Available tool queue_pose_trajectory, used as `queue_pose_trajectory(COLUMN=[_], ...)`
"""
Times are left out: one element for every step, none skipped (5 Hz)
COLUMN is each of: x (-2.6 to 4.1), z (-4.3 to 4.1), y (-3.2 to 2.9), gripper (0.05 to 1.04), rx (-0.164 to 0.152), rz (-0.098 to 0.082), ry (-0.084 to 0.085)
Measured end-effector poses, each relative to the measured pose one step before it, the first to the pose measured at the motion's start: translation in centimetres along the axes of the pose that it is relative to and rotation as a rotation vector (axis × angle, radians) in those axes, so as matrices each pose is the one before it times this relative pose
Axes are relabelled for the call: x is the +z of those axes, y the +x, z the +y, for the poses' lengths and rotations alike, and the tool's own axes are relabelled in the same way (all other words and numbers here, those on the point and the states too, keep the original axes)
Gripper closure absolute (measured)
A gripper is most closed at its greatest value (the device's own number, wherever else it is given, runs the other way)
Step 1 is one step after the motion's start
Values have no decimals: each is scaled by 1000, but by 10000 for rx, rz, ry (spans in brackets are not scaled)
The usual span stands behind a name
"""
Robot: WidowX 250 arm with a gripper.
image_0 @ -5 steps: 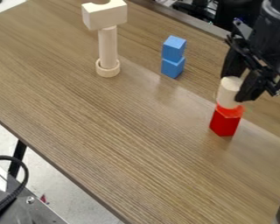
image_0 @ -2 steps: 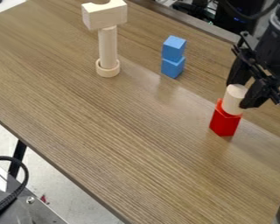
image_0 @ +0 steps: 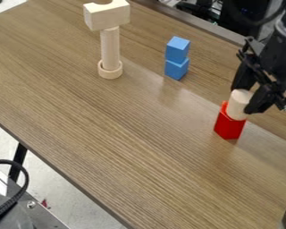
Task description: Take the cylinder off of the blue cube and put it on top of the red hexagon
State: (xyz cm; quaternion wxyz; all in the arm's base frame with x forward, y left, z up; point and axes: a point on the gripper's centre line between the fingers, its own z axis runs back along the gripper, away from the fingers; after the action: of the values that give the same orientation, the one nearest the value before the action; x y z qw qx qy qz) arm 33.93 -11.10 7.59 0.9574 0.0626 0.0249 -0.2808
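Gripper: here at the right, the black gripper (image_0: 243, 99) has the cylinder clasped between its fingers.
Cylinder: pale, slightly tilted, right over the red block (image_0: 229, 127), an orange-red edge (image_0: 224, 106) peeking out beside its lower part!
Blue cubes: two (image_0: 178, 46) stacked, well apart from the red block.
Wooden tower: a notched block (image_0: 107, 17) tops a post (image_0: 111, 47) rising from a ring (image_0: 110, 73).

Black arm (image_0: 281, 56) cut off by top and right edges, red hexagon (image_0: 224, 107) partly hidden by cylinder (image_0: 237, 106), bench (image_0: 127, 120) cropped by frame, dark clutter (image_0: 196, 9) blurred beyond naming, red scrap (image_0: 44, 203) too small to identify.
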Motion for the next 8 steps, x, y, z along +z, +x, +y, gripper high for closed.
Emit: queue_pose_trajectory(x=[-134, -18, -73, -11, 16, -67, -931, 570], z=[619, 345, 263, 51, 65, 49, -30, 48], y=[-43, 110, 216, 92, 86, -20, -162, 294], gripper=[553, 553, 553, 553, 553, 510, 208, 80], rx=[90, 83, 65, 22, -8, 49, 11, 6], rz=[-2, -77, -22, -15, -26, 54, 353, -85], ry=[79, 38, 2, -12, 34, 65, -21, -81])
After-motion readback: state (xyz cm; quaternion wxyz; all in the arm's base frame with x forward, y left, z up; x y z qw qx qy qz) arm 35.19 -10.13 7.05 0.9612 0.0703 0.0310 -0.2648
